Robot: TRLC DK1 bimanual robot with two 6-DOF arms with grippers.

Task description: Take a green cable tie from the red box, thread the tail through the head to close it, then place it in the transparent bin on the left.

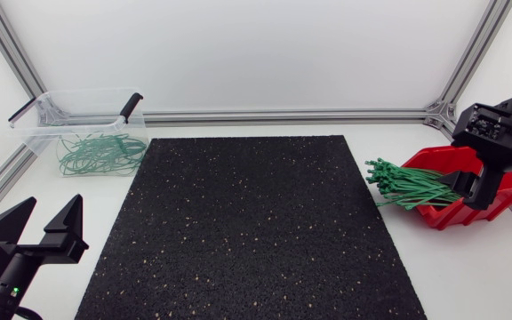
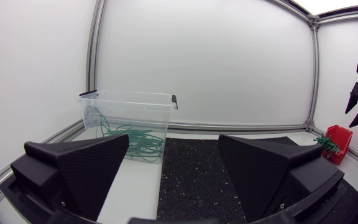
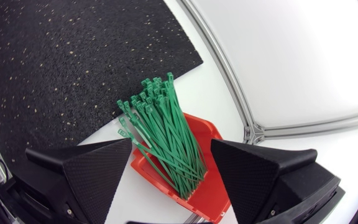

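A bundle of straight green cable ties (image 1: 407, 187) lies in the red box (image 1: 505, 200) at the table's right, heads sticking out towards the mat. My right gripper (image 1: 471, 188) hangs over the box, open. In the right wrist view its fingers (image 3: 92, 168) straddle the ties (image 3: 163, 130) from above without touching them, with the red box (image 3: 207, 180) underneath. The transparent bin (image 1: 78, 96) at the back left holds several looped green ties (image 1: 100, 151). Near the front left corner my left gripper (image 1: 47, 231) is open and empty, facing the bin (image 2: 129, 106).
A black speckled mat (image 1: 256, 222) covers the middle of the table. Aluminium frame rails (image 1: 283, 116) run along the back and side edges. The bin has black handle clips (image 1: 132, 105) on its rim.
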